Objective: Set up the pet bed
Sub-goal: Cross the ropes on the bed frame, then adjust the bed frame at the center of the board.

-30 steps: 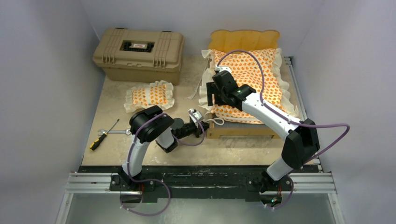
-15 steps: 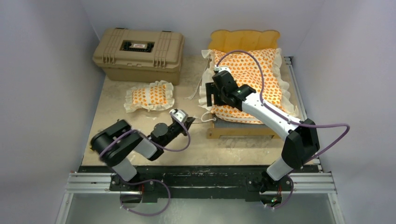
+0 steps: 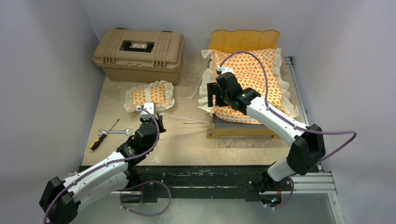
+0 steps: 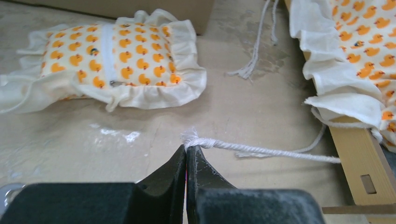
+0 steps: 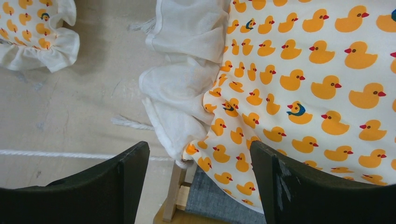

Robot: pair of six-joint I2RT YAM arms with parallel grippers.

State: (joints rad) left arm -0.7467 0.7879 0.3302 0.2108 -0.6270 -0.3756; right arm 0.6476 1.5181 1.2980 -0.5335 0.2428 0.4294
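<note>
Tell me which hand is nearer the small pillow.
Left. The left hand, pinching a white string, sits just in front of the pillow. The right hand hovers open over the mattress cushion's left edge, farther off.

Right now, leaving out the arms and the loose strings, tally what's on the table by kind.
Duck-print ruffled cushions: 2, large mattress cushion, small pillow
Workshop implements: 2, yellow-and-black-handled screwdriver, silver wrench
Tan plastic hard case: 1
Light-wood bed frame with scalloped headboard: 1
Total: 6
</note>
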